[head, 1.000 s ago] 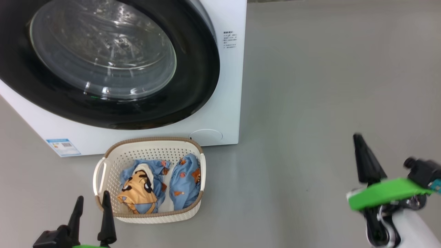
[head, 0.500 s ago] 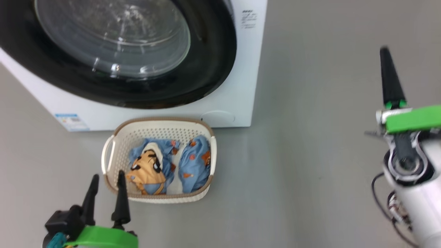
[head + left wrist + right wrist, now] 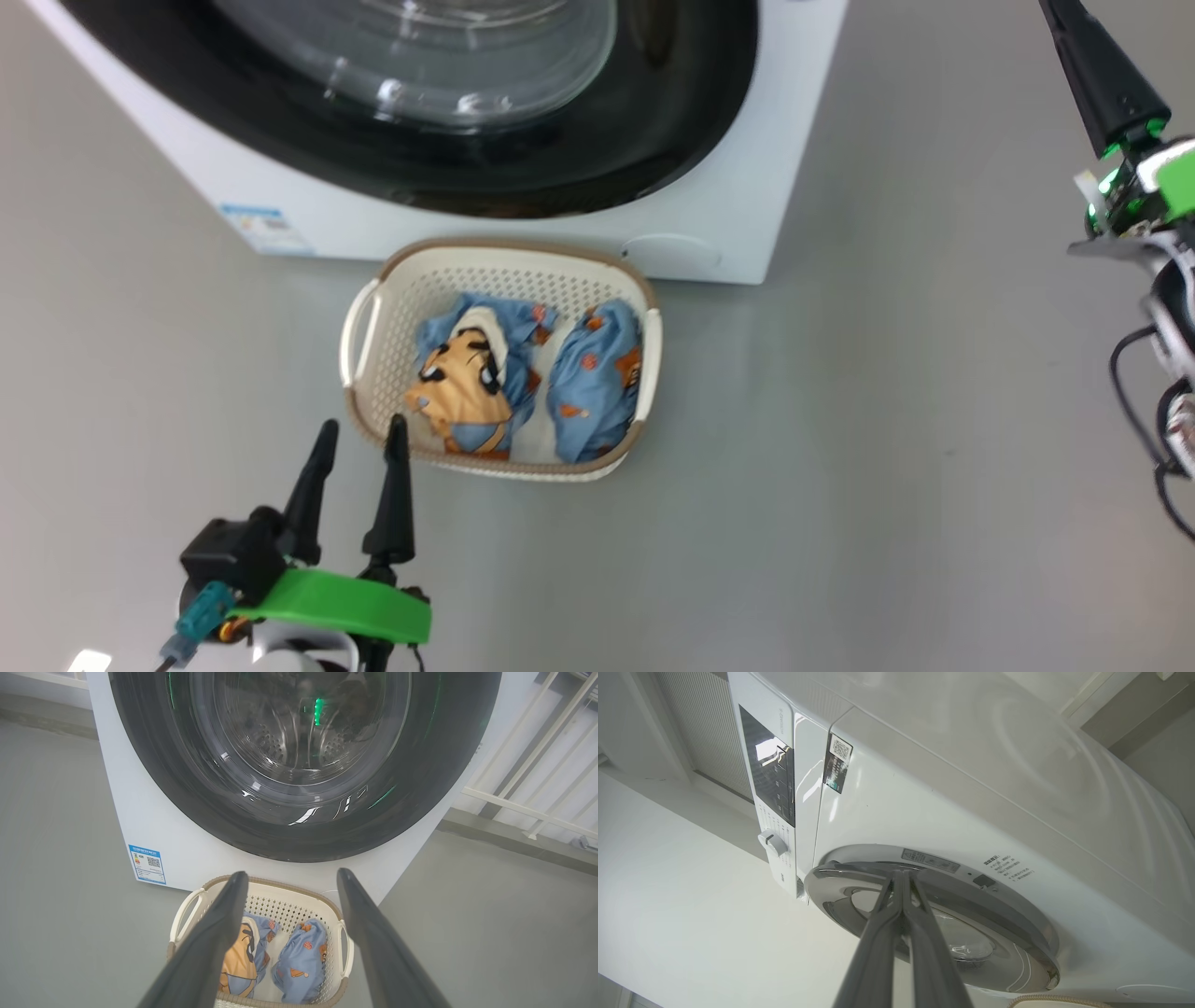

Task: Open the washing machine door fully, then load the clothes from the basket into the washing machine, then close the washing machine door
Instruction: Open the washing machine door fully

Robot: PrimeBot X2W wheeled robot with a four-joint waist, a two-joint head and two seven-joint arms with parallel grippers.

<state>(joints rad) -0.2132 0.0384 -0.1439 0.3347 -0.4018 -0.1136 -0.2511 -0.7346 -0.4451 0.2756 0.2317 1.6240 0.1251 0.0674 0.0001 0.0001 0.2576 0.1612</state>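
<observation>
The washing machine door (image 3: 429, 84) stands slightly ajar from the front of the washing machine (image 3: 766, 140), its glossy black rim ringing the bulging glass. On the grey floor (image 3: 887, 420) just before the machine stands the basket (image 3: 373, 373), and the clothes (image 3: 485, 373) lie inside it: one garment showing the orange cartoon face, the other a blue bundle beside it. The left gripper (image 3: 362, 427) hangs by the basket's near left corner with its two dark fingers spread wide and nothing between them; in its wrist view the basket (image 3: 275, 891) lies between and below the fingers. The right gripper (image 3: 901, 873) is raised well to the right, fingers pressed together and empty, tips pointing at the door's (image 3: 971, 914) upper edge; contact cannot be told. A blue label (image 3: 257, 224) marks the machine's lower corner.
</observation>
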